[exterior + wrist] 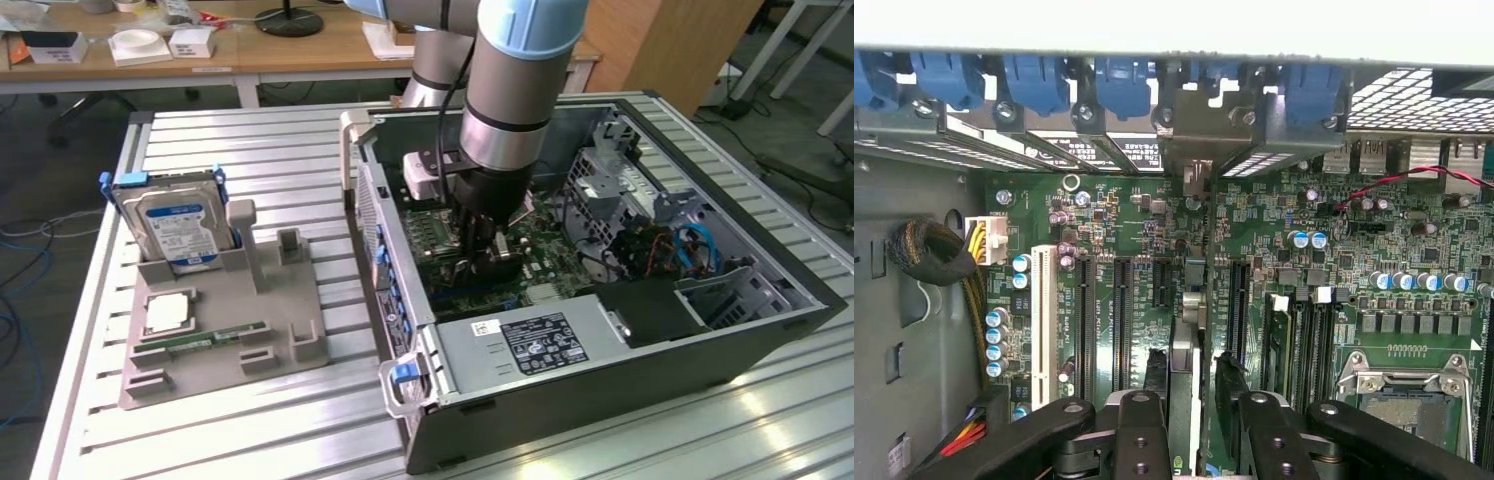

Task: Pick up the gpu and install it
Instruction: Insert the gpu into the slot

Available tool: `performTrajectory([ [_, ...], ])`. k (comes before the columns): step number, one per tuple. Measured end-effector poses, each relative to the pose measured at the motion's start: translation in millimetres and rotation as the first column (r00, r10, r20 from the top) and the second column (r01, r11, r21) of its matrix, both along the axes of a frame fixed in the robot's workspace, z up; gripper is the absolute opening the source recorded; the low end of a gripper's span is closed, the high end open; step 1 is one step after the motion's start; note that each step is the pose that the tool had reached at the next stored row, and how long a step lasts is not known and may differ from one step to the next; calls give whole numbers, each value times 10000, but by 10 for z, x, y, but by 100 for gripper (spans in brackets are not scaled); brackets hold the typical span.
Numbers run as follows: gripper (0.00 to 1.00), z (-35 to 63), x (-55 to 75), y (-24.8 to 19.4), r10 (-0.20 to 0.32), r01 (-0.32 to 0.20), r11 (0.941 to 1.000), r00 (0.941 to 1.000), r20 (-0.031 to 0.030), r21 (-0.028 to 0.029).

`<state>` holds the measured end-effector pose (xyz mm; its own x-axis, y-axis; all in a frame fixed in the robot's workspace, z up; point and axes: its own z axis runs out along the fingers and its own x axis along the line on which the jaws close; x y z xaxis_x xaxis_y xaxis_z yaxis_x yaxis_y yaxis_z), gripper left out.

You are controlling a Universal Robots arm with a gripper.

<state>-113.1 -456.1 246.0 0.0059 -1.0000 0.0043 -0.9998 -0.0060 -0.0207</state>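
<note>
the black end effector (1192, 420) grips the thin dark gpu card (1184, 340) edge-down over the green motherboard (1354, 250), aligned with a slot for seating.

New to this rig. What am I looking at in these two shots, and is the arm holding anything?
The exterior view shows a robot arm reaching down into an open computer case on a slatted table. Beside the case, a grey holder carries a blue-labelled hard drive, a processor chip and a memory stick. The wrist view looks down from the arm onto the motherboard. The tool is shut on the gpu, a thin card held edge-on, upright over the board's expansion slots.
</note>
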Motion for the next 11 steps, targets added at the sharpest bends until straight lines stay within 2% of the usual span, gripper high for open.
performTrajectory([
  [4, 34, 0, 0, 0, 0, 0, 10000, 10000, 0, 0],
  [6, 32, 0, 0, 0, 0, 0, 10000, 10000, 0, 1],
  [7, 26, 0, 0, 0, 0, 0, 10000, 10000, 0, 1],
  [11, 26, 0, 0, 0, 0, 0, 10000, 10000, 0, 0],
])
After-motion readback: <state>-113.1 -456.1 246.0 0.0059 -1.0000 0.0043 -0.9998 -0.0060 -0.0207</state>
